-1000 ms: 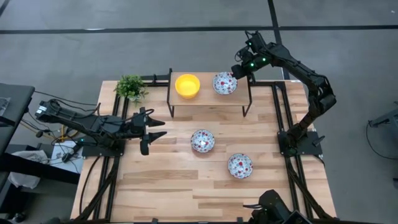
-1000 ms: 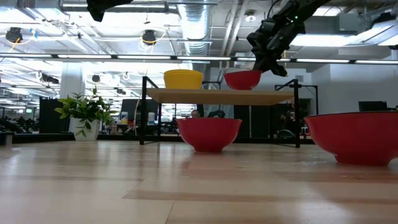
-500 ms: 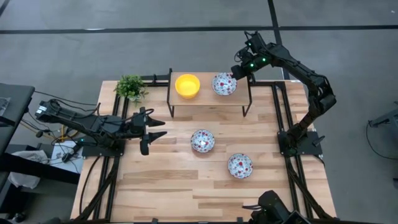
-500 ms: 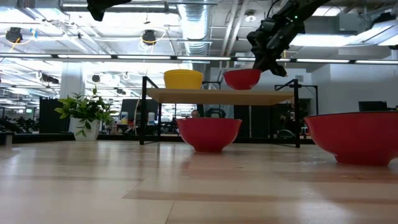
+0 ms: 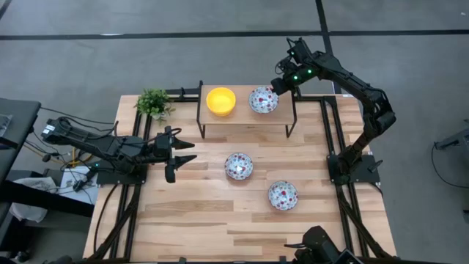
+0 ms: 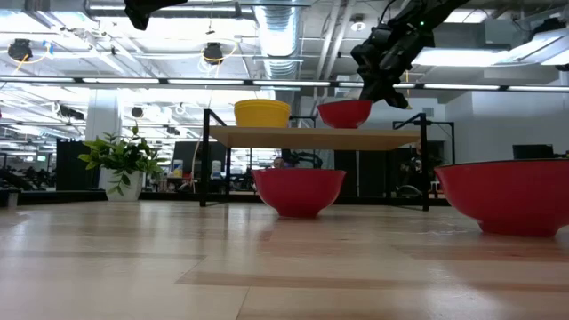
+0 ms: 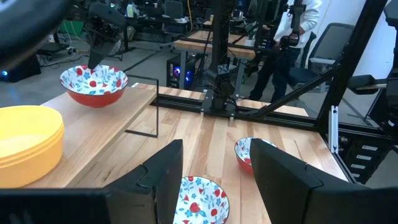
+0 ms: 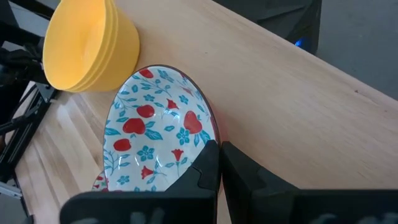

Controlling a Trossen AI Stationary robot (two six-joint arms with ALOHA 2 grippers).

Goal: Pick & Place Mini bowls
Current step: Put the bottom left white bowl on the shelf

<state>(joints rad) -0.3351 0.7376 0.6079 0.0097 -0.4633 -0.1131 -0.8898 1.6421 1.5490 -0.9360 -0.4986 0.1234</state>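
A white floral mini bowl (image 5: 263, 100), red outside, stands on the right part of a raised wooden shelf (image 5: 245, 118) at the table's far side. My right gripper (image 5: 277, 86) is shut on it. Beside it on the shelf sits a stack of yellow mini bowls (image 5: 220, 100). Two more floral mini bowls (image 5: 238, 166) (image 5: 282, 195) stand on the tabletop. My left gripper (image 5: 176, 155) hovers open over the table's left part, holding nothing. My right gripper pinches the floral bowl's rim (image 8: 210, 135) on the bowl's far right side, one finger inside the bowl and one outside. The fingers (image 8: 205, 168) slant down from the far right. In the left wrist view the bowl's base (image 7: 94, 102) looks set on the shelf board, upright.
A small green plant (image 5: 154, 103) stands at the far left corner. Black metal shelf legs (image 5: 201, 110) and rails (image 5: 330, 125) run along the table's sides. A person stands in the room beyond the table (image 7: 298, 25).
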